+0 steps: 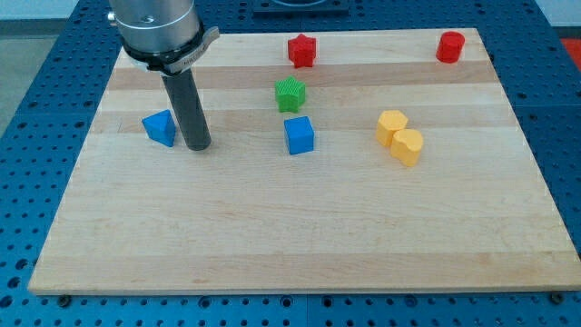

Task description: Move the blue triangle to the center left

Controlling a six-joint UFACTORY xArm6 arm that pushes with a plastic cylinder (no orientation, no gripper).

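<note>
Camera view: blue triangle (pixel 160 127) sits at board's (pixel 272 245) left side, mid-height or slightly toward top — looks close to center left already. My tip (pixel 197 145) just beside it, on its right; contact unclear. No gripper on rod — nothing grasped. Left, by my judgement: small nudge at most.

Count: two blue — triangle, blue cube (pixel 299 135); two red — red star (pixel 301 50), red cylinder (pixel 449 46); one green star (pixel 290 94); two yellow blocks (pixel 399 135), touching.

The blue triangle (pixel 160 127) sits flat on the board near its left edge, a bit above mid-height, just left of my tip (pixel 197 145).
</note>
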